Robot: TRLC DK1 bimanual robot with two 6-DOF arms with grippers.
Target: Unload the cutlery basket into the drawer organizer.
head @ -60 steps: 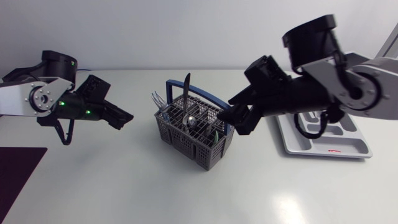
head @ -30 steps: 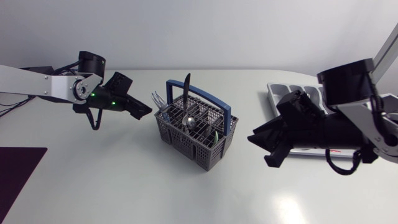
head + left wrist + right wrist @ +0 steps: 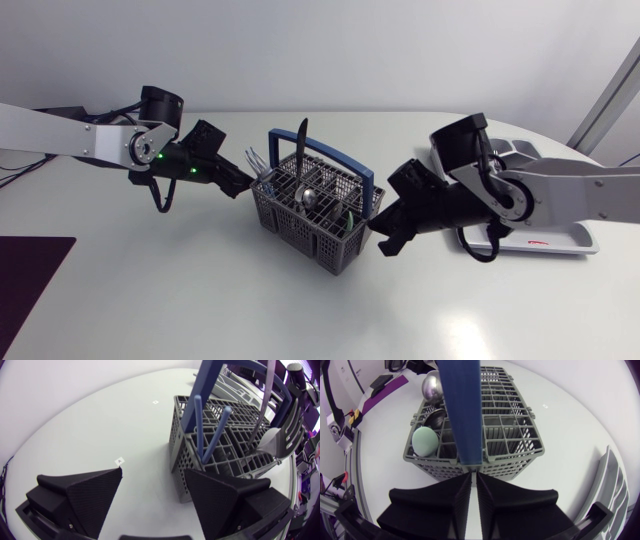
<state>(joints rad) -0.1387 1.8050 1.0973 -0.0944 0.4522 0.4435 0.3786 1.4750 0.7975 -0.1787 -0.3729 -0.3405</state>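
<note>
The grey cutlery basket (image 3: 318,225) stands mid-frame. The left gripper (image 3: 243,186), fingers spread apart, sits at its left corner. The right gripper (image 3: 380,238), fingers together, meets its right end below the blue handle (image 3: 462,410). The drawer organizer (image 3: 565,238) lies far right.

The cutlery basket (image 3: 318,232) is a matt grey plastic lattice, and its handle (image 3: 345,160) is smooth blue plastic. The spoon (image 3: 308,196) and forks (image 3: 255,158) are polished metal. A mint-green utensil head (image 3: 425,442) looks matt. The drawer organizer (image 3: 580,235) is smooth pale plastic. The left gripper (image 3: 153,474) is matt black and finely grained. The white table (image 3: 200,290) has a soft sheen.
</note>
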